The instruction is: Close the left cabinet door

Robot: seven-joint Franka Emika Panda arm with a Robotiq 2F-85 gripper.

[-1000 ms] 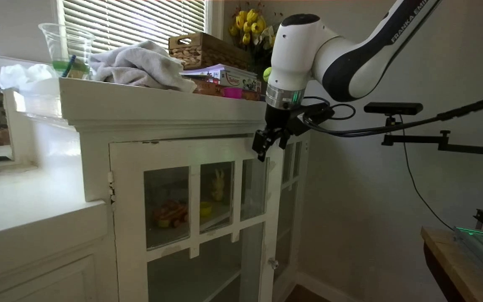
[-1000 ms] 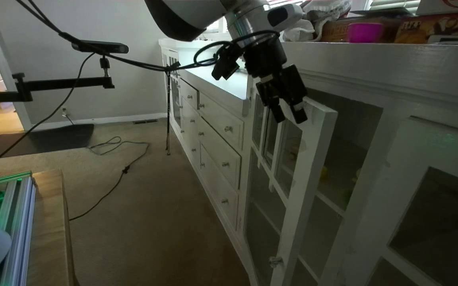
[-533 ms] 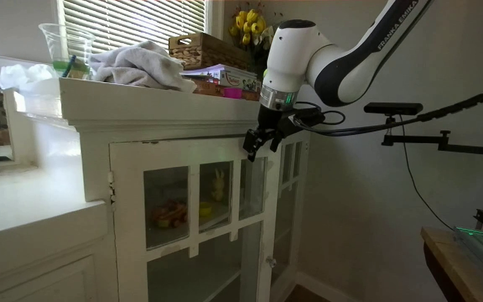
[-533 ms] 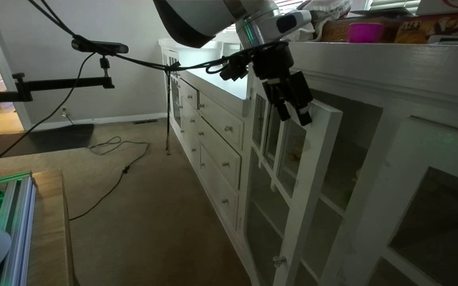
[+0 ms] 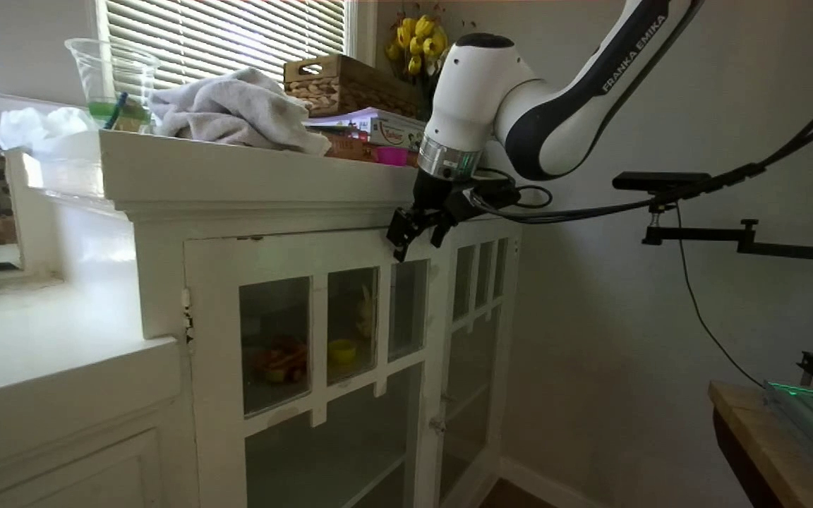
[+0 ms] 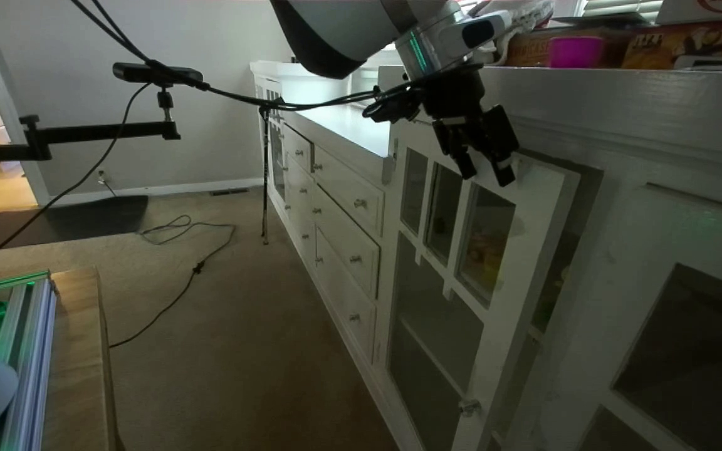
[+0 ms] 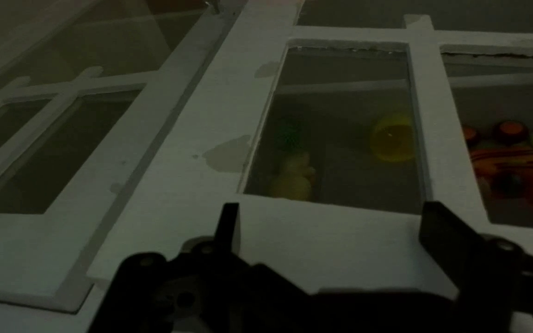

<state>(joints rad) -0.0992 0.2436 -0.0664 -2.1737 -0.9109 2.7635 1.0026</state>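
The left cabinet door [image 5: 318, 317] is white with barred glass panes. It stands slightly ajar; in an exterior view a narrow dark gap shows between the free edge of the door [image 6: 517, 300] and the cabinet frame. My gripper [image 5: 418, 247] is at the door's upper part near its free edge, and it also shows there in an exterior view [image 6: 487, 174]. In the wrist view the gripper's fingers [image 7: 331, 208] are wide apart with nothing between them, in front of the door's top rail [image 7: 322, 245]. They look at or very near the door surface; exact contact cannot be told.
The matching glass-paned door [image 6: 618, 282] is beside it. A towel [image 5: 237, 113], a basket [image 5: 350, 88] and a pink cup [image 5: 391, 155] sit on the cabinet top. A camera on an arm [image 5: 660, 182] and a wooden table edge [image 5: 752, 423] stand out in the room.
My gripper has moved along and toward the cabinet front. The door has swung inward with it, and the gap at its free edge has become narrower. The gripper stays open.
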